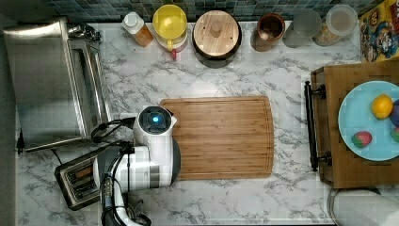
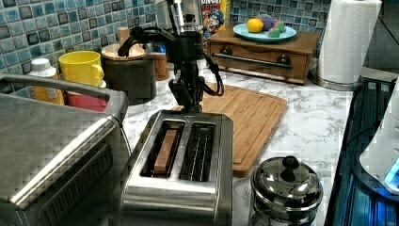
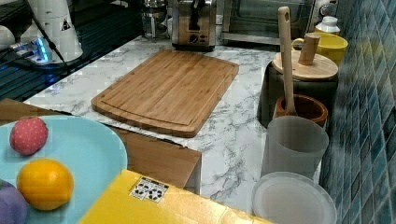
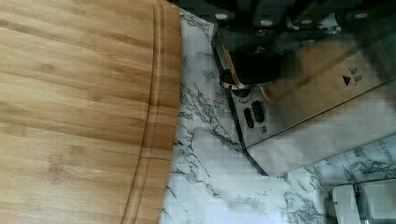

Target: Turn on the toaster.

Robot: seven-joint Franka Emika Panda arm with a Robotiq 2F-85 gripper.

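Currently the gripper (image 2: 189,96) hangs at the control end of the toaster (image 2: 181,165), right beside the end face that carries the lever and buttons. In the wrist view the gripper (image 4: 247,67) sits against the toaster (image 4: 317,107) over the lever area, and the fingers are almost together. A slice of brown toast (image 2: 166,149) sits in the slot on the left view's left. Toaster (image 1: 77,181) stands on the marble counter (image 1: 226,202) at the top view's lower left, partly hidden under the arm (image 1: 150,150). Just beside it in the left view: the toaster oven (image 2: 51,155) on the left, a steel lidded pot (image 2: 286,186) on the right. Wooden cutting board (image 1: 221,136) lies mid-counter, close to the toaster's control end. Plate of fruit (image 1: 362,122) rests on a wooden box, well apart.
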